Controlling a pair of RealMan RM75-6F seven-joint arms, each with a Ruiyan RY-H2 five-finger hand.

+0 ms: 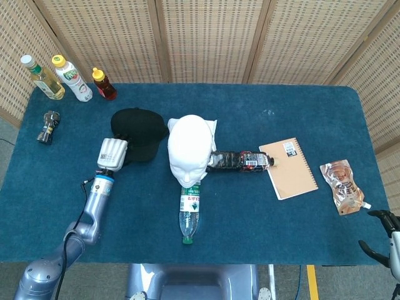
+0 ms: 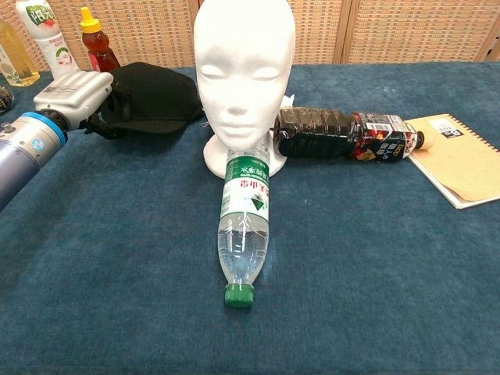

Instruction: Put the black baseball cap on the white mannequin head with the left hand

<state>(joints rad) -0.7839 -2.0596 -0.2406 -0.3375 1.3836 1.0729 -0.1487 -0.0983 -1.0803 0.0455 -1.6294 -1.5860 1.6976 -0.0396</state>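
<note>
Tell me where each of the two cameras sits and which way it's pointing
Head view: high above the near edge, looking down on the whole blue table; shows the left hand and arm at the black cap, plus the right hand at the lower right corner.
Chest view: low at the near edge, looking obliquely down across the table at the mannequin head; only the left hand shows.
Shared: left hand, cap, mannequin head, water bottle, dark bottle, notebook.

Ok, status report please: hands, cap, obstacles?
Left hand at black cap, grasp unclear. Right hand idle at table edge. Cap on table beside mannequin head. Clear bottle lying against head's base.
</note>
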